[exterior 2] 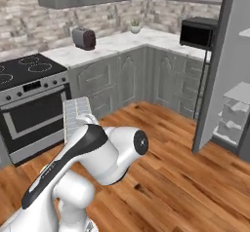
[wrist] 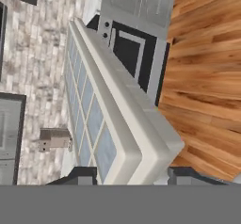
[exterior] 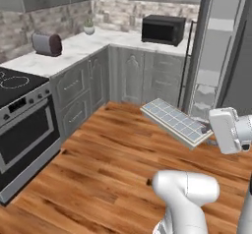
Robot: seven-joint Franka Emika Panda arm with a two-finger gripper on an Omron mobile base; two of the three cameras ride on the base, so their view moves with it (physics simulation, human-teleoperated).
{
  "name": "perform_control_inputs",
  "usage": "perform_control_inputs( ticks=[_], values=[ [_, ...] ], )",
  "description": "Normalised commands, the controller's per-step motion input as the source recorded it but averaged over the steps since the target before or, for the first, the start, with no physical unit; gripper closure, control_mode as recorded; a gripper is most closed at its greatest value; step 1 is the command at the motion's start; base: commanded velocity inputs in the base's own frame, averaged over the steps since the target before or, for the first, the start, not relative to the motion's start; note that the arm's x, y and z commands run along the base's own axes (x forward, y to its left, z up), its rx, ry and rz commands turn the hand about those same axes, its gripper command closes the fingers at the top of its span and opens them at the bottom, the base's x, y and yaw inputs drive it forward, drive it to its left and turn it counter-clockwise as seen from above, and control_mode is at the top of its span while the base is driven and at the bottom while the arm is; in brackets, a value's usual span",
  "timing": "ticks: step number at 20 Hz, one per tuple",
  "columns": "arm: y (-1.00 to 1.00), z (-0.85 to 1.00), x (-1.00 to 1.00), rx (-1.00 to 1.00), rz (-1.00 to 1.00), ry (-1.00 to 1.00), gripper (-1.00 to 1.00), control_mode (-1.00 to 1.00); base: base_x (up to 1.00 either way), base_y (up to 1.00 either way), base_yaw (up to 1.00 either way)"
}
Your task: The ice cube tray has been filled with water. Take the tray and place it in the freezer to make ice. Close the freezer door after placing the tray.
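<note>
**Op:** Closest thing in my hand view is the ice cube tray (wrist: 117,124). The gripper (wrist: 132,173) is pinched on the tray's near short end, one finger each side, jaws only as wide as the tray is thick. I've got it.

**Eng:** Where's the tray in the room?

**Op:** In the air over the wood floor (exterior: 98,164), carried nothing under it. From the left base view the ice cube tray (exterior: 174,121) is still some way from the freezer (exterior: 216,46), long axis pointing away from the hand. Water (exterior: 172,117) shows as a pale sheen in the cells, tray looks roughly level there.

**Eng:** Freezer state?

**Op:** Freezer door (exterior 2: 215,65) is swung open, pale shelves visible inside.

**Eng:** Progress?

**Op:** My read: pickup done, transport only just started. Left: slide the tray onto a shelf, let go, back out, shut the door. I'd guess about halfway. Main risk is tilting and spilling on the way in.
</note>
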Motion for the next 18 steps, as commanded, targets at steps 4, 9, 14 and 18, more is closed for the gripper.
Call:
perform_control_inputs(
  ticks=[4, 9, 14, 18],
  values=[
    [0.0, 0.0, 0.0, 0.0, 0.0, 0.0, 1.0, 1.0, 0.05, 0.0, -0.45],
    [0.0, 0.0, 0.0, 0.0, 0.0, 0.0, 1.0, 1.0, 0.05, 0.0, -0.44],
    [0.0, 0.0, 0.0, 0.0, 0.0, 0.0, 1.0, 1.0, 0.04, 0.05, -0.41],
    [0.0, 0.0, 0.0, 0.0, 0.0, 0.0, 1.0, 1.0, 0.02, 0.12, -0.38]
  ],
)
